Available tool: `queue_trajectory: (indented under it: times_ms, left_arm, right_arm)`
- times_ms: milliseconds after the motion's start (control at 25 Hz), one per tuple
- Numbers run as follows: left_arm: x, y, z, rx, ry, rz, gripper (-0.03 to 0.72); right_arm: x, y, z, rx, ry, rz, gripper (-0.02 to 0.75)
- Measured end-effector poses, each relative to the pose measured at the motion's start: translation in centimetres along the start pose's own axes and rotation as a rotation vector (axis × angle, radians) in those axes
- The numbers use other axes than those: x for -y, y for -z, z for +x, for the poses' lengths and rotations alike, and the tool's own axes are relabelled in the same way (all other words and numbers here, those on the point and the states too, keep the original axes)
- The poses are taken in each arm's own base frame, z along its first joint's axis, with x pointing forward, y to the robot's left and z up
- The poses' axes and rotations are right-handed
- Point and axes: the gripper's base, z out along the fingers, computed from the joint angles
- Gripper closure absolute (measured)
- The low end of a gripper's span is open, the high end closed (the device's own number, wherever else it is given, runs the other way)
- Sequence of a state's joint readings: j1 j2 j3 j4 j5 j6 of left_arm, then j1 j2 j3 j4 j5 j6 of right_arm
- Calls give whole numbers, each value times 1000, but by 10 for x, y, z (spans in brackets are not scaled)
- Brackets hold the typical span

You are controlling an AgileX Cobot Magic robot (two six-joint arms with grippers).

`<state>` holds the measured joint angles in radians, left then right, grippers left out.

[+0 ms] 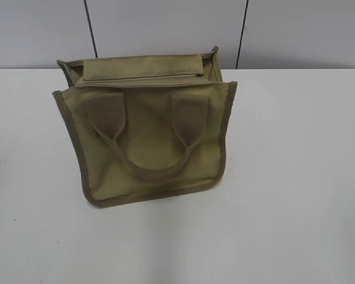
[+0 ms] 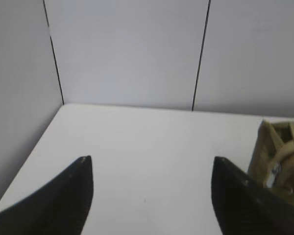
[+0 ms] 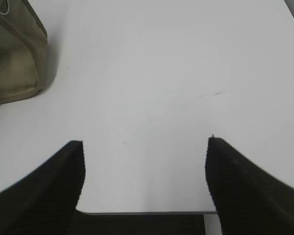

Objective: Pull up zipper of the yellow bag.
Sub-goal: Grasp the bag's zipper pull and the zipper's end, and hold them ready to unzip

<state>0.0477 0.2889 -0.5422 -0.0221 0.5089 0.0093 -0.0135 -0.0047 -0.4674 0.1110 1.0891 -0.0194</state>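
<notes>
The yellow bag [image 1: 148,136] is a khaki canvas tote standing on the white table, handles toward me, top panel at the back. The zipper [image 1: 142,76] runs as a thin line along that top panel; its pull tab does not show clearly in the exterior view. In the left wrist view a corner of the bag [image 2: 279,156] shows at the right edge with a small shiny metal piece [image 2: 273,172]. My left gripper [image 2: 149,164] is open and empty over bare table left of the bag. My right gripper [image 3: 144,142] is open and empty, right of the bag's corner [image 3: 14,54]. Neither gripper shows in the exterior view.
The white table [image 1: 296,177] carries only the bag. Grey wall panels [image 1: 165,29] with dark seams stand right behind the bag. The table's front edge [image 3: 147,213] lies just under my right gripper.
</notes>
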Motion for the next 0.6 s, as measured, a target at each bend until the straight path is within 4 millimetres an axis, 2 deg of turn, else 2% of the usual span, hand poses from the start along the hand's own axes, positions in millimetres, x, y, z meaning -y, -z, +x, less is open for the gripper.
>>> queue_trajectory:
  times_ms: [160, 280, 360, 480, 600]
  left_arm:
    - [0, -34, 5, 121, 38, 3, 141]
    - [-2, -62, 22, 135, 83, -8, 180]
    - [-4, -80, 39, 96, 83, -20, 200]
    - [-3, -104, 52, 53, 54, -17, 223]
    - [9, -133, 67, 2, -20, 64, 258]
  right_arm:
    - [0, 0, 0, 0, 0, 0, 153]
    - [0, 0, 0, 0, 0, 0, 153]
    - [0, 0, 0, 0, 0, 0, 153]
    - [0, 0, 0, 0, 0, 0, 153]
    - [0, 0, 0, 0, 0, 0, 153]
